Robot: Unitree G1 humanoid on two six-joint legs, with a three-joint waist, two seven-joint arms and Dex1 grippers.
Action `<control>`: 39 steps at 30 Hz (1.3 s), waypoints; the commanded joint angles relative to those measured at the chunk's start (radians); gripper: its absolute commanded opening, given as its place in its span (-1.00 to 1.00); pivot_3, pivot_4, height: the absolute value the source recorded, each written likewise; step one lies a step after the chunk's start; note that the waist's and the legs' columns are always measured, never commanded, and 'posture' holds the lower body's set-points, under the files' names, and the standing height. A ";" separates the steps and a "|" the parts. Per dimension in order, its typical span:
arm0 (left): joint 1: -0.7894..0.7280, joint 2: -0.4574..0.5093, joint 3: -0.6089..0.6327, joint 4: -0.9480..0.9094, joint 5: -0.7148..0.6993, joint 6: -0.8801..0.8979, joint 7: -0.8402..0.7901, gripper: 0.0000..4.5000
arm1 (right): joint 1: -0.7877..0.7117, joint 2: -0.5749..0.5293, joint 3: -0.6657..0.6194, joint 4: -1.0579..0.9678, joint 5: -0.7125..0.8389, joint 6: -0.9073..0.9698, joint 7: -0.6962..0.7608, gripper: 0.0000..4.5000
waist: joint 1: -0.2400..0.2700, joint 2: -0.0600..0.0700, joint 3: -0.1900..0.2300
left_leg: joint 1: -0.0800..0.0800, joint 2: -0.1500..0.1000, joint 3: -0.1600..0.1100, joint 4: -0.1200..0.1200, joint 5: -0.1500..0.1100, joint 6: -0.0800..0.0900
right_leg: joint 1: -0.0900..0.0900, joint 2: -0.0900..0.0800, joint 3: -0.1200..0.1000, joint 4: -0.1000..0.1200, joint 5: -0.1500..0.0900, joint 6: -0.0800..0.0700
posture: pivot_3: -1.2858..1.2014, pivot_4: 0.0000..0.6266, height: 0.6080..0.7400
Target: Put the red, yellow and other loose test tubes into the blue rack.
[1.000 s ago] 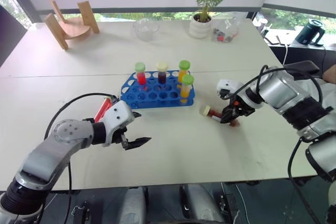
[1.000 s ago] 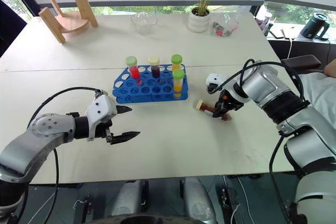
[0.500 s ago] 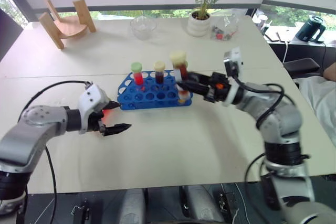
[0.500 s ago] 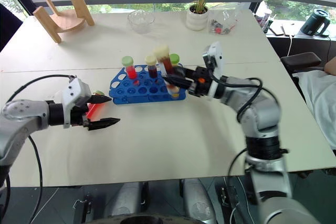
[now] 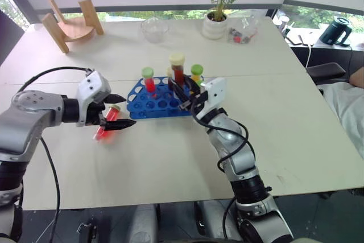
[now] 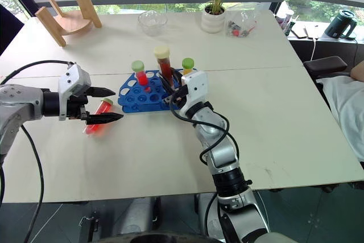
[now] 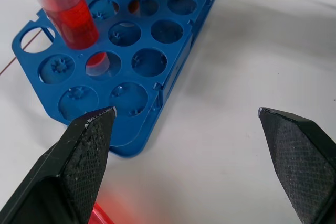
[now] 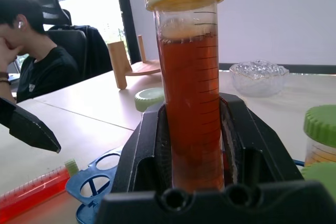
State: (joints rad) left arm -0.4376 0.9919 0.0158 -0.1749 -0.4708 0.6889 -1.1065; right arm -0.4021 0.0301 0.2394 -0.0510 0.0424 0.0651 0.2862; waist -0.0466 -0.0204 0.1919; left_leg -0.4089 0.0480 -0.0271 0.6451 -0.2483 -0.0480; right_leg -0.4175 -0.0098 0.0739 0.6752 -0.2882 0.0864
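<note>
Over the blue rack (image 5: pixel 159 99), right hand (image 5: pixel 183 89) is clamped on a cream-cap brown tube (image 5: pixel 177 72), held upright, cap up, bottom end just above the rack's right-side holes; the coming move looks like a straight drop into a free hole. Rack already holds a red tube (image 5: pixel 149 81) and an orange-yellow tube (image 5: pixel 196 74) standing near the held one, so those caps crowd the drop. Left hand (image 5: pixel 116 111) spread wide, holding nothing, hovering left of the rack. Just beside it a loose red tube (image 5: pixel 108 122) lies flat on the tabletop (image 5: pixel 170 152), long axis slanted, cap toward the rack; left arm clearly nearer.
</note>
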 commanded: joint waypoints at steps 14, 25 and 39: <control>0.055 0.005 0.045 -0.085 -0.014 0.032 0.039 1.00 | -0.024 0.007 0.034 0.223 -0.104 -0.232 -0.029 -0.61 | 0.000 0.000 0.000 | 0.000 0.000 0.000 0.001 0.000 0.000 | 0.000 0.000 0.000 0.001 0.000 0.000 | 0.03 -0.52 1.00; 0.027 -0.006 0.021 -0.067 -0.004 0.027 0.039 1.00 | -0.041 0.029 0.015 0.312 -0.104 -0.293 -0.064 -0.61 | 0.000 0.000 0.000 | 0.001 0.000 0.000 0.002 0.000 0.000 | 0.000 0.000 0.000 0.003 0.000 0.000 | 0.03 -0.52 1.00; 0.027 -0.006 0.024 -0.065 -0.004 0.027 0.033 1.00 | -0.004 0.025 0.011 0.271 -0.104 -0.295 -0.063 0.41 | 0.000 0.000 0.000 | 0.001 0.000 0.000 0.002 0.000 0.000 | 0.000 0.000 0.001 0.004 0.000 0.000 | 0.03 -0.52 1.00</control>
State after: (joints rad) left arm -0.3977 0.9811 0.0204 -0.2352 -0.4696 0.7190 -1.0695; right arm -0.4031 0.0497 0.2493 0.2829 -0.0645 -0.2148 0.2211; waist -0.0464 -0.0207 0.1917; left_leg -0.4081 0.0478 -0.0272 0.6470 -0.2480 -0.0485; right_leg -0.4177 -0.0099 0.0745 0.6797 -0.2883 0.0863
